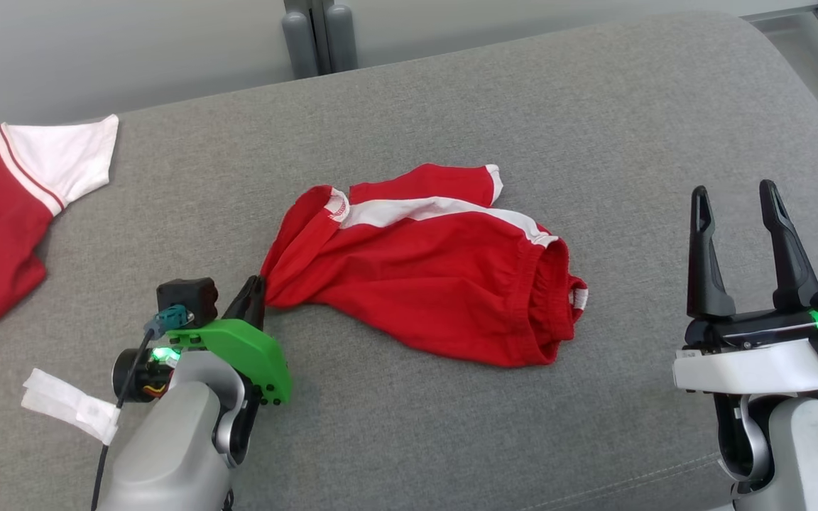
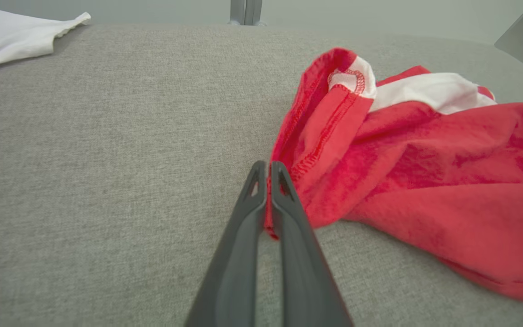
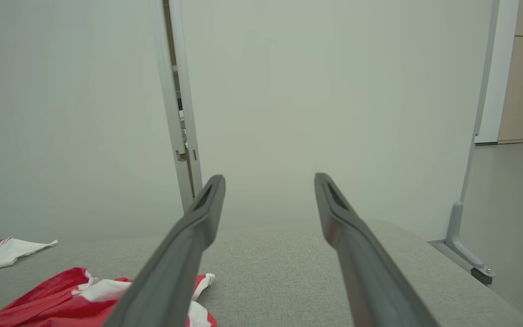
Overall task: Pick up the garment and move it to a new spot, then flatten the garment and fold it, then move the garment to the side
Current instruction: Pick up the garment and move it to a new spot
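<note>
No readable text, no brands or numbers, garment (image 1: 423, 277) without legible markings

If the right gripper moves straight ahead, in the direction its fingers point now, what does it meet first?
The way looks free: the right gripper points above the grey cushion toward the pale wall, probably the first thing met, though depth is unclear. The red shorts lie to its left.

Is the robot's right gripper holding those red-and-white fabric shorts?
No, the right gripper stands open with nothing between its fingers, away from the red-and-white fabric shorts.
</note>
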Robot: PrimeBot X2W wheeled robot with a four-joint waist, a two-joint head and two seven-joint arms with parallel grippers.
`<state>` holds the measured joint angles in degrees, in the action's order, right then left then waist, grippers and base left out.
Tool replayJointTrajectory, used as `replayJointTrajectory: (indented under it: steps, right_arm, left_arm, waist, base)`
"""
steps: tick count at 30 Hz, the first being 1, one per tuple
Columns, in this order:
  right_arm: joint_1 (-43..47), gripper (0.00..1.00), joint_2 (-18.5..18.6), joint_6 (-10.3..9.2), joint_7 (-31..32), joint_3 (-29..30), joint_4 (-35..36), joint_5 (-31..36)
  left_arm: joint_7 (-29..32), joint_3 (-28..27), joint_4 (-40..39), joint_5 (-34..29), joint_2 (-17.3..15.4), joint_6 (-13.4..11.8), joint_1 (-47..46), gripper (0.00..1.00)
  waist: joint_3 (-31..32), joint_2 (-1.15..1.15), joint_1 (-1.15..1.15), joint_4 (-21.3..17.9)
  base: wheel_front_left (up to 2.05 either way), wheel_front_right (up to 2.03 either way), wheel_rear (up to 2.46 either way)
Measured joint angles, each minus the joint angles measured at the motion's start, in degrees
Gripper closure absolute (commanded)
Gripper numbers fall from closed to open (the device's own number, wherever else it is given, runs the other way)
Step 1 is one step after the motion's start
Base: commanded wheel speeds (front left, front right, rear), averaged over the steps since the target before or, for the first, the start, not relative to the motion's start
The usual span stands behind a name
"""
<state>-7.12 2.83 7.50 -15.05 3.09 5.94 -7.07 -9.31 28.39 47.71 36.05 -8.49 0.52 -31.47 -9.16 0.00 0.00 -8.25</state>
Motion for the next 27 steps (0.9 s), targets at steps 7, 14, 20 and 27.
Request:
replayJointTrajectory:
  steps: [7, 14, 20, 27]
  right_arm:
    - [-0.19, 0.0, -0.01, 0.0, -0.01, -0.25, -1.35, -0.25]
    - [0.15, 0.0, -0.01, 0.0, -0.01, 0.73, -5.08, 0.86]
    - [1.24, 0.0, -0.01, 0.0, 0.0, -0.03, -8.48, 2.3]
    - [2.75, 0.0, -0.01, 0.0, 0.0, -1.22, -11.17, 1.96]
  left_arm:
    - [-4.74, 1.46, 0.18, -2.37, 0.42, 1.14, 0.08, 0.0]
    - [-5.7, -1.22, -10.26, -5.94, -0.87, 0.81, 4.69, 0.0]
    - [-5.81, -6.77, -21.4, -8.95, -1.24, -1.14, 14.23, 0.0]
    - [-5.81, -13.02, -30.34, -12.12, 0.67, -3.2, 23.57, 0.0]
  waist:
    - [0.17, 0.0, 0.0, 1.82]
    - [1.6, 0.0, 0.0, 3.29]
    - [3.69, 0.0, 0.0, 4.1]
    - [5.96, 0.0, 0.0, 4.76]
  base:
    - [0.0, 0.0, 0.0]
    - [0.0, 0.0, 0.0]
    - [0.0, 0.0, 0.0]
    - [0.0, 0.0, 0.0]
